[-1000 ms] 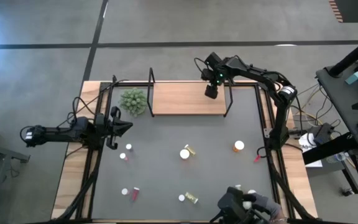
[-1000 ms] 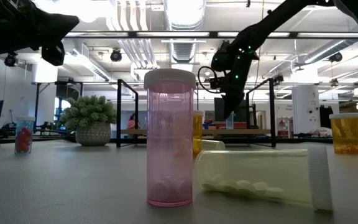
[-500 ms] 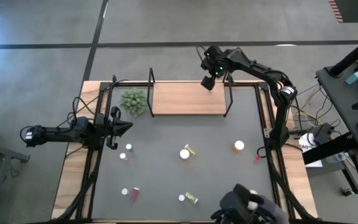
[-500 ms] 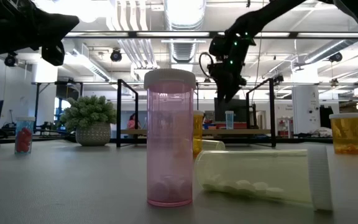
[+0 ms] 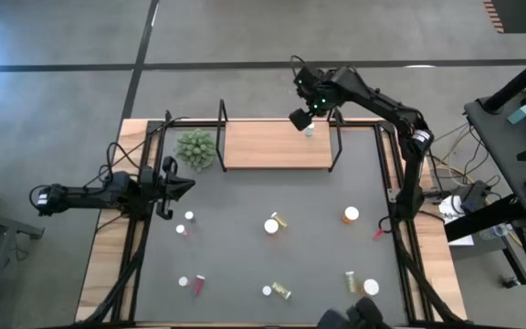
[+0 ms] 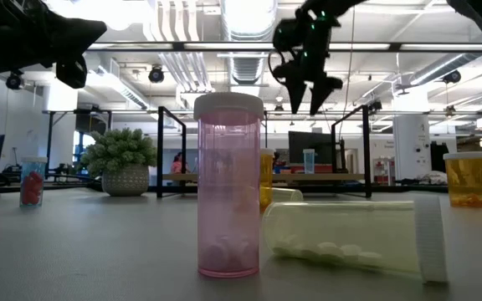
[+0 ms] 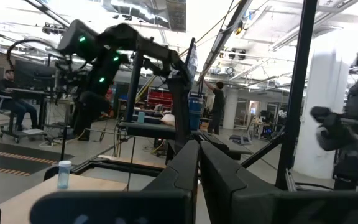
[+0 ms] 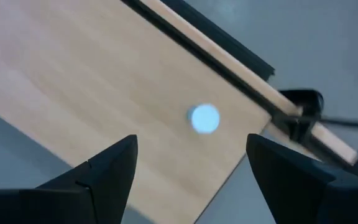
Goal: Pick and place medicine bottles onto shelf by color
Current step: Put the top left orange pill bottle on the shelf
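Observation:
The shelf (image 5: 263, 146) stands at the mat's far edge. One small pale medicine bottle (image 5: 310, 131) stands upright on its right end, also seen as a bottle (image 6: 309, 160) in the low view and as a white cap (image 8: 204, 118) on the board (image 8: 104, 93). My right gripper (image 5: 301, 117) hangs open above that bottle (image 6: 308, 94), its fingers clear of it. Other medicine bottles lie scattered on the dark mat: a yellow one (image 5: 271, 225), an orange one (image 5: 352, 215), several small ones at the left (image 5: 187, 224). My left gripper (image 5: 167, 176) waits shut at the table's left edge.
A spiky green plant (image 5: 195, 148) stands left of the shelf. Close to the low camera stand a pink bottle (image 6: 228, 184) and a lying yellow-green bottle (image 6: 350, 238). Two bottles (image 5: 360, 283) sit near the front edge, where a person's hand (image 5: 354, 316) shows.
My right gripper has risen from the shelf's right end and rolled its wrist, leaving the small bottle standing on the board. At the near edge a person's hand has drawn back, leaving two bottles on the mat.

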`<act>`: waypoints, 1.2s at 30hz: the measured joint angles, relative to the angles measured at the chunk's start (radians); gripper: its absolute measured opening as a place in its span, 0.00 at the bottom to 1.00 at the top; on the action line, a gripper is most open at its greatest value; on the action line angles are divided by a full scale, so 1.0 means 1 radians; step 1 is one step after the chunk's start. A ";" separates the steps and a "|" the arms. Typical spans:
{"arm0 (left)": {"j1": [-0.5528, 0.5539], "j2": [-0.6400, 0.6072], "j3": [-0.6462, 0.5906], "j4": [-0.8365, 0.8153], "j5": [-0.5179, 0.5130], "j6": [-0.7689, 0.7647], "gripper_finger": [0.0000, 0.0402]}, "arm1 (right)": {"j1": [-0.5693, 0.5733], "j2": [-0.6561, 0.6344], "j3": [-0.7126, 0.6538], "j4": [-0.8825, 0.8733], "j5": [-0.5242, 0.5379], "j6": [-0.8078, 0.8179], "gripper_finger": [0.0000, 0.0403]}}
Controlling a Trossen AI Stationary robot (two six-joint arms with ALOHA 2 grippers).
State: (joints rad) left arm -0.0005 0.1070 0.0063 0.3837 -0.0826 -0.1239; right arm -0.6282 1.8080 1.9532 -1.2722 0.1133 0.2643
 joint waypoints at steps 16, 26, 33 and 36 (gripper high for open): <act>0.000 0.000 0.000 0.000 0.000 0.000 0.00 | 0.299 0.000 -0.032 -0.143 -0.008 0.354 0.63; 0.000 0.000 0.000 0.000 0.000 0.000 0.00 | 0.517 0.000 -0.131 -0.140 -0.027 0.495 0.57; 0.000 0.000 0.000 0.000 0.000 0.000 0.00 | 0.633 0.000 -0.233 -0.052 -0.042 0.550 0.56; 0.000 0.000 0.000 0.000 0.000 0.000 0.00 | 0.673 0.000 -0.279 0.008 -0.044 0.547 0.56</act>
State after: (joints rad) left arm -0.0003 0.1074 0.0065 0.3840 -0.0826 -0.1238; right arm 0.0449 1.8078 1.6745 -1.2645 0.0693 0.8116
